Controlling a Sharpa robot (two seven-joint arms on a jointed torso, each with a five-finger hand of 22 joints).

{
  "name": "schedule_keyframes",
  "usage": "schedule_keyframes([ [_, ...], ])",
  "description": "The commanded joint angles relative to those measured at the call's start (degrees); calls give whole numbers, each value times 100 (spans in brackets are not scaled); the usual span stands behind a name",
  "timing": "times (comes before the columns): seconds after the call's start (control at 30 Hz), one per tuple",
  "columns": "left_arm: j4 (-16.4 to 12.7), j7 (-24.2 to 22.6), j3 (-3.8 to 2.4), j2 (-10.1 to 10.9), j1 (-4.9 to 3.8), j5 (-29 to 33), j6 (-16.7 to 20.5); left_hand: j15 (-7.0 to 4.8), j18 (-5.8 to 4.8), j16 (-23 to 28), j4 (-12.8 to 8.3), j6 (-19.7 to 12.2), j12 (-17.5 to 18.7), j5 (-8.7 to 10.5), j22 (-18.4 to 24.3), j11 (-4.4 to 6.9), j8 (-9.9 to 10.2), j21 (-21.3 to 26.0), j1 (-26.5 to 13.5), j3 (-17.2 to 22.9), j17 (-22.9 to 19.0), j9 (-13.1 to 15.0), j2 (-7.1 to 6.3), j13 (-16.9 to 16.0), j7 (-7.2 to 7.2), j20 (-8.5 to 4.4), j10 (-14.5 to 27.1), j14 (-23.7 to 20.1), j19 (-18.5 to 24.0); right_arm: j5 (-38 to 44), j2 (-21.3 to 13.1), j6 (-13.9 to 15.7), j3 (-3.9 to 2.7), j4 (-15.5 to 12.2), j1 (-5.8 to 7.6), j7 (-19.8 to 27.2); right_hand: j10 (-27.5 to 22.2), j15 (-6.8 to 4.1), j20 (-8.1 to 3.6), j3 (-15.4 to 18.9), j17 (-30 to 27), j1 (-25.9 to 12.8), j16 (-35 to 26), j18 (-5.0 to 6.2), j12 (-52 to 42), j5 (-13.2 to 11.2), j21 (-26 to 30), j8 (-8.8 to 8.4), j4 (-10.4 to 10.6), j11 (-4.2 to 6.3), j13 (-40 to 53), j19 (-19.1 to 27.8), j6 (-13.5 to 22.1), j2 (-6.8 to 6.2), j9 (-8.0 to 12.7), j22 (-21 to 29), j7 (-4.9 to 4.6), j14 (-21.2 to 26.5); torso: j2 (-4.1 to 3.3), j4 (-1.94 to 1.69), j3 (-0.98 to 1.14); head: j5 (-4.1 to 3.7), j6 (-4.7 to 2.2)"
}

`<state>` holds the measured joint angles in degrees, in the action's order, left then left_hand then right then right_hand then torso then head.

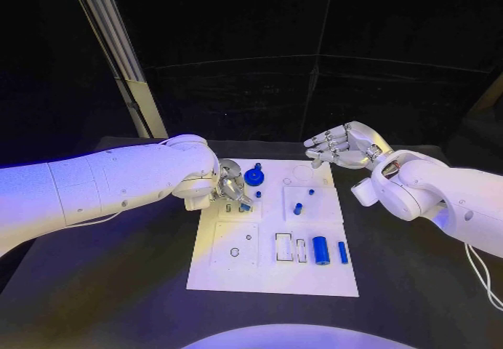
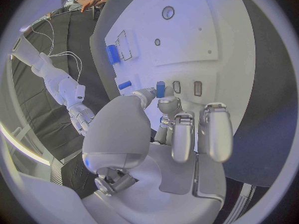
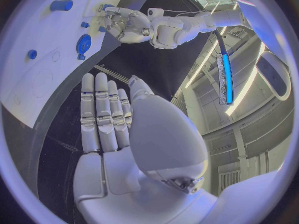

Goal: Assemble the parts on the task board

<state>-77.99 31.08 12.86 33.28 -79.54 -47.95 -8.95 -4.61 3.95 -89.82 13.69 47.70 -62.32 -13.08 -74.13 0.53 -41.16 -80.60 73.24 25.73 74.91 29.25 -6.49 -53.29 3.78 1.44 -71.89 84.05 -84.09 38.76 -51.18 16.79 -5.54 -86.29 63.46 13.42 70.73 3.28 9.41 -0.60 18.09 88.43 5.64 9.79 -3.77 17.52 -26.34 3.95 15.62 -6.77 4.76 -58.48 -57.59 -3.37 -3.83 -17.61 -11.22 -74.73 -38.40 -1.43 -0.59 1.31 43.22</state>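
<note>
Black tabletop (image 1: 126, 291) lay bare on all sides of the white task board (image 1: 275, 280), which sat in the middle with only a narrow dark margin before the far table edge.

Left hand (image 1: 229, 190) was low over the board's far-left area, pinching a small blue peg (image 2: 161, 89) between thumb and a fingertip; the peg stood roughly upright, tip just above or touching the board beside two small rectangular slots (image 2: 187, 87). Whether it had entered a hole could not be told.

Right hand (image 1: 341, 145) hovered off the board's far-right corner, fingers straight and close together, holding nothing.

Step judged in hand: seating this peg. Next move would call for fine alignment over its socket, then a straight push down.

Blue knob (image 1: 254, 176) stood close beside the left hand, so sideways drift that way risked a bump. Blue cylinder (image 1: 320, 251) and other loose parts lay toward the near right, well apart from the working hand.
</note>
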Motion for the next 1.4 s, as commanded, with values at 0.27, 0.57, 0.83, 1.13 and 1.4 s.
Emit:
schedule_keyframes([
  [0.27, -278, -161, 5, 208, 95, -300, 1078, 2, -79, -18, -1147, -2, -110, 24, -74, 50, -67, -47, -147, 1239, 1509, 36, -21, -89, -37, 22, -146, 595, -45, -4, -28, -85, -4, 28, 11, 87, -19, 23, 16, 34, -11, -61, -33, 62, 9, 32, 42, -31, -18, -11, -12, -17, 39, 21, 4, 11, 10, -2, 7, -12, 5, 19, 6],
  [0.57, -164, 2, 9, 147, 218, -513, 905, -1, -80, -18, -1160, 5, -124, 28, -81, 54, -85, -50, -192, 1273, 1509, 50, -45, -102, -44, 19, -162, 595, -48, -4, -29, -84, -4, 36, 11, 92, -22, 25, 17, 38, -12, -65, -37, 62, 10, 33, 46, -31, -17, -13, -15, -17, 39, 19, 4, 14, 9, -1, -3, 5, 6, 61, -5],
  [0.83, -67, 82, 12, 84, 258, -572, 736, -6, -82, -18, -1165, 12, -127, 28, -93, 61, -104, -56, -235, 1308, 1509, 64, -57, -101, -53, 15, -170, 595, -52, -4, -27, -78, -4, 35, 11, 114, -23, 25, 18, 37, -13, -63, -40, 62, 9, 35, 49, -30, -18, -13, -17, -17, 39, 20, 4, 16, 9, -1, -6, 3, 4, 66, -61],
  [1.13, -53, 144, 12, 101, 264, -579, 516, -15, -84, -18, -1176, 23, -135, 9, -109, 73, -142, -64, -298, 1360, 1509, 90, -81, -103, -68, 8, -183, 595, -57, -4, -25, -86, -4, 44, 11, 118, -23, 25, 18, 37, -13, -63, -40, 62, 9, 35, 49, -30, -18, -13, -17, -17, 39, 20, 4, 16, 9, -1, -5, -3, 2, 67, -42],
  [1.4, -78, 179, 12, 132, 265, -580, 354, -23, -83, -18, -1186, 32, -144, -12, -107, 83, -170, -61, -344, 1394, 1509, 110, -104, -110, -81, 1, -193, 595, -55, -4, -19, -95, -4, 50, 11, 117, -23, 25, 18, 37, -13, -63, -40, 62, 9, 35, 49, -30, -18, -13, -17, -17, 39, 20, 4, 16, 9, -1, -2, 1, 1, 71, -18],
])
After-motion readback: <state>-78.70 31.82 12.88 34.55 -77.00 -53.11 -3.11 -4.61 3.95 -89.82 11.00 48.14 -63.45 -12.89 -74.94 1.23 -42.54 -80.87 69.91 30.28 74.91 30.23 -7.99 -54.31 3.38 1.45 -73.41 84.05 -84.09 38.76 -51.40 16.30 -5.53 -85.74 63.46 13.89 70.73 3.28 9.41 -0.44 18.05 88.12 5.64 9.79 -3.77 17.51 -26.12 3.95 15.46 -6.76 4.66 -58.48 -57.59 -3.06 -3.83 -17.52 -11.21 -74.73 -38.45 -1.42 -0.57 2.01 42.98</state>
